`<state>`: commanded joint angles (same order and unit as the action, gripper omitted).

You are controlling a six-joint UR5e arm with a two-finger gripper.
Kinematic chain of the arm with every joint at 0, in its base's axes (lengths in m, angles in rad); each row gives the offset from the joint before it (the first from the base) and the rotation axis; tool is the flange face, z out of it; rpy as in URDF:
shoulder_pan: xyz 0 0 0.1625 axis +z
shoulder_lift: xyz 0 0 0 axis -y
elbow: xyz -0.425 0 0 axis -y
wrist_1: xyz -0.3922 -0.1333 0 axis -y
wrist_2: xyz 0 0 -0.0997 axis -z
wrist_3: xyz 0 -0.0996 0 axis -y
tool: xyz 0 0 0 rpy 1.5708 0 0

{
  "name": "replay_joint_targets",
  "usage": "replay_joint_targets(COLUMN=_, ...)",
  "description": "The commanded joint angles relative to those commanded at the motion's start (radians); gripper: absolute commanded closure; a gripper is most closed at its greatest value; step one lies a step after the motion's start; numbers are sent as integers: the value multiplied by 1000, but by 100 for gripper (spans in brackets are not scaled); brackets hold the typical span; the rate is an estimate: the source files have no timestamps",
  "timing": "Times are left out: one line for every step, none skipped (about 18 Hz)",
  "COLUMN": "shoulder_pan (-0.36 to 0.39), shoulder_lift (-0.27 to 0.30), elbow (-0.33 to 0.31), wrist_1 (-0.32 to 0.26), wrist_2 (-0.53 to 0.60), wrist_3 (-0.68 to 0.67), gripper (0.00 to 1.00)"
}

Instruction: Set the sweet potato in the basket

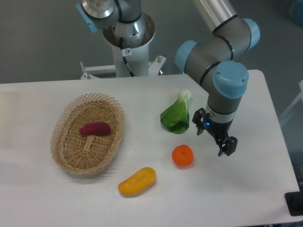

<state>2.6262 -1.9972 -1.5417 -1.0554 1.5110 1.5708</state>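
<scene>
1. Already, the small oblong magenta-purple sweet potato (95,129) is lying inside the oval light-tan woven wicker basket (61,155), near the middle of its floor, so the placing looks to be done.
2. Sitting on the left part of the white table (142,198), the basket is keeping the tuber cradled by its shallow wall; nothing is leaning on it or touching it from above.
3. Well apart to the right, the grey-and-blue robot arm (222,71) is hanging over the table with its black two-finger gripper (226,145) pointing down, which I judge to be still moving to the right, clear of the goods.
4. The fingers are holding nothing and touching nothing that shows; from this angle I cannot tell how far apart they are standing.
5. A round orange fruit (182,155) is resting just left of the fingers, a leafy green vegetable with a pale stem (176,116) is lying above it, and a yellow-orange oblong vegetable (137,181) is sitting near the basket's lower right, all outside it.
</scene>
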Motion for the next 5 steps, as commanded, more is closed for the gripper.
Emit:
replay_joint_targets(shoulder_pan=2, shoulder_lift=0, elbow=0, wrist_1=2, wrist_2=0, wrist_3=0, gripper=0)
replay_joint_targets(shoulder_pan=2, shoulder_lift=-2, elbow=0, wrist_1=2, wrist_2=0, wrist_3=0, gripper=0)
replay_joint_targets(shoulder_pan=0, shoulder_lift=-3, elbow=0, wrist_1=2, wrist_2=2, wrist_3=0, gripper=0)
replay_joint_targets(shoulder_pan=0, shoulder_lift=-3, elbow=0, wrist_1=2, wrist_2=2, wrist_3=0, gripper=0)
replay_joint_targets(shoulder_pan=0, shoulder_lift=-3, elbow=0, wrist_1=2, wrist_2=2, wrist_3=0, gripper=0)
